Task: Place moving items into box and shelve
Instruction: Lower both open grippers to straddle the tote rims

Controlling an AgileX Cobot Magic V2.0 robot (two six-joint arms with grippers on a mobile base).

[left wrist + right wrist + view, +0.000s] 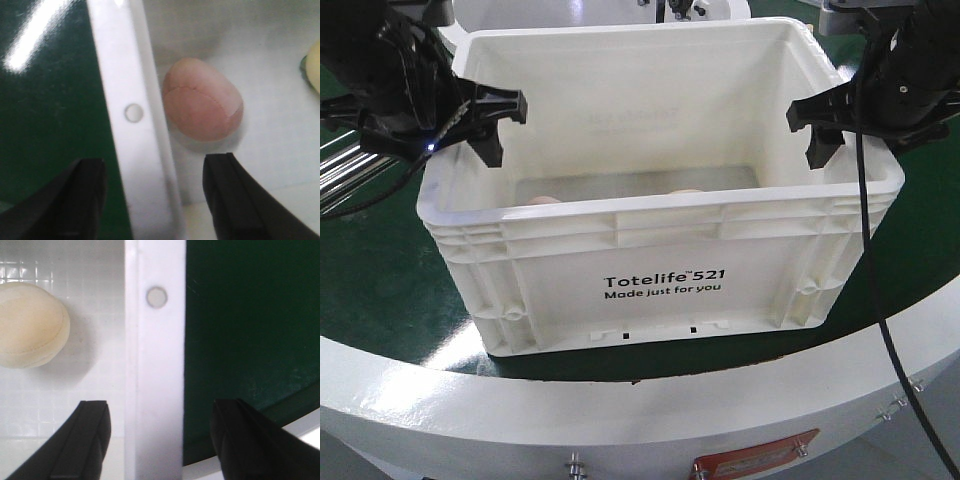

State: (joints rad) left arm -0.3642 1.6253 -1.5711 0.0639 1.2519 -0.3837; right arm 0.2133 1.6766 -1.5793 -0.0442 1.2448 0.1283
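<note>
An open white rectangular plastic crate (660, 270) stands upright mid-frame. Inside on its floor lie a pink stitched ball (202, 102) and a cream stitched ball (30, 325).

Robotics lab or test cell — round green table (380, 290), white-rimmed, branded plastic tote (570, 330)

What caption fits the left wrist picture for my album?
Open left end effector straddling the white box rim, pink ball inside.

Box (660, 270) top open — its side walls stand between the spread jaws of left gripper (503, 128) and right gripper (807, 135).
</note>
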